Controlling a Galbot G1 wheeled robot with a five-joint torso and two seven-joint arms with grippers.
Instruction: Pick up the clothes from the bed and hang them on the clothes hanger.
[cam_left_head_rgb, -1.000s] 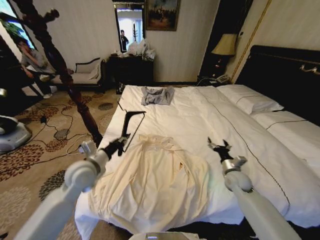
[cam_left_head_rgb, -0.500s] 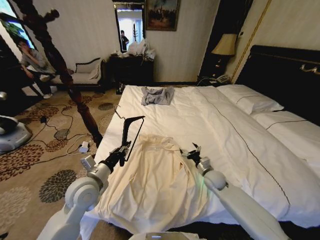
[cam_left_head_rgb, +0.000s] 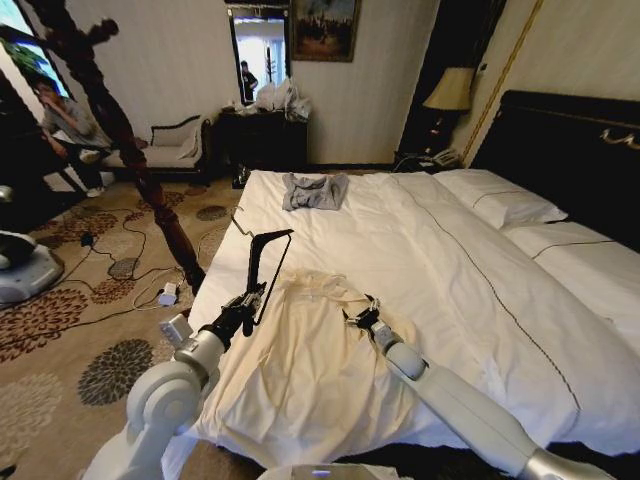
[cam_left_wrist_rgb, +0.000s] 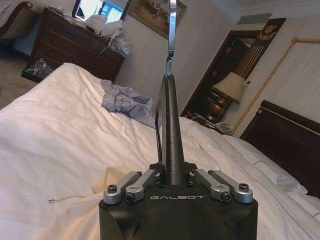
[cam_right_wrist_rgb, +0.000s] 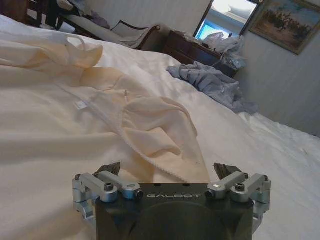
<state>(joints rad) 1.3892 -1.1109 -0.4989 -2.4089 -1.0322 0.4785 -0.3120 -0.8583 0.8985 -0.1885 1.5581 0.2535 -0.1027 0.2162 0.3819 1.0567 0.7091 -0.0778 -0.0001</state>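
Observation:
The clothes (cam_left_head_rgb: 310, 375), a pale cream long-sleeved garment, lie spread on the near left part of the bed (cam_left_head_rgb: 450, 260). My left gripper (cam_left_head_rgb: 246, 303) is shut on the black clothes hanger (cam_left_head_rgb: 266, 262) beside the garment's left shoulder; the hanger's bar (cam_left_wrist_rgb: 170, 125) rises from the jaws to its silver hook (cam_left_wrist_rgb: 172, 25). At the garment's collar my right gripper (cam_left_head_rgb: 362, 315) hovers open. From the right wrist, its fingertips (cam_right_wrist_rgb: 111, 168) straddle a folded cream edge (cam_right_wrist_rgb: 155, 130) just ahead of them.
A smaller grey garment (cam_left_head_rgb: 314, 190) lies at the bed's far end. A tall dark wooden coat stand (cam_left_head_rgb: 125, 140) rises left of the bed above cables on the patterned carpet. White pillows (cam_left_head_rgb: 500, 205) and the black headboard (cam_left_head_rgb: 570, 150) are on the right.
My right gripper has swung left, from over the bare sheet to the garment's collar. The left arm has drawn back a little, still holding the hanger.

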